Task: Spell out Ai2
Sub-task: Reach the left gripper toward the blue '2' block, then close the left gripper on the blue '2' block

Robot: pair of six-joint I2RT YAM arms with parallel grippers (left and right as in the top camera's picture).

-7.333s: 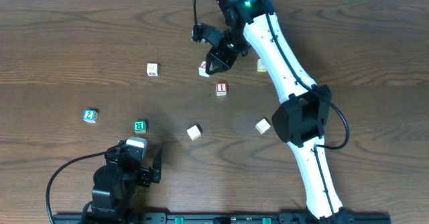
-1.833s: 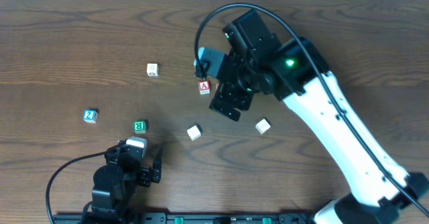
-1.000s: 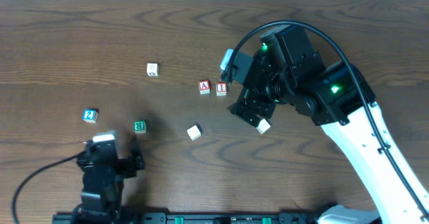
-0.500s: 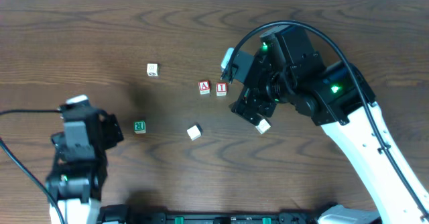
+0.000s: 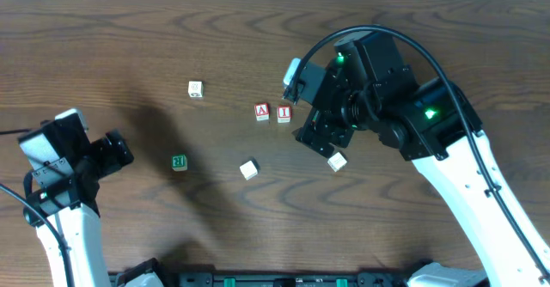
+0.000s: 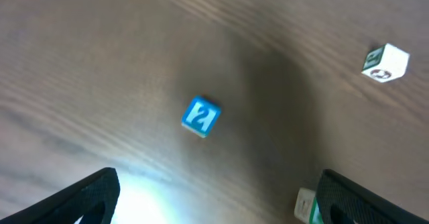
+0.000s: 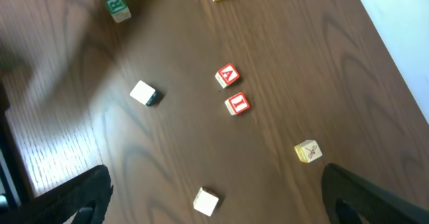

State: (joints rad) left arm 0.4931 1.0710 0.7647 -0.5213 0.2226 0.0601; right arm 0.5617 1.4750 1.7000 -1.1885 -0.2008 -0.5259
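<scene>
The red-and-white "A" cube (image 5: 262,112) and "I" cube (image 5: 284,113) lie side by side mid-table; the right wrist view shows the A (image 7: 228,76) and the I (image 7: 237,103) too. The blue-and-white "2" cube (image 6: 201,117) lies flat on the wood, ahead of the gap in my open left gripper (image 6: 218,178). In the overhead view the left gripper (image 5: 116,149) hides that cube. My right gripper (image 5: 320,135) hovers open and empty just right of the I, well above the table (image 7: 216,182).
A green-faced cube (image 5: 179,161) lies right of the left gripper. Plain white cubes sit at mid-table (image 5: 249,169) and under the right gripper (image 5: 337,161). A white cube (image 5: 196,89) lies farther back, and a yellowish cube (image 7: 308,151) lies beyond the I.
The left arm has swung up from the front edge toward the left, and now covers the 2 cube in the overhead view. The right arm has risen and moved away, and the A cube now lies beside the I cube, which has stayed put.
</scene>
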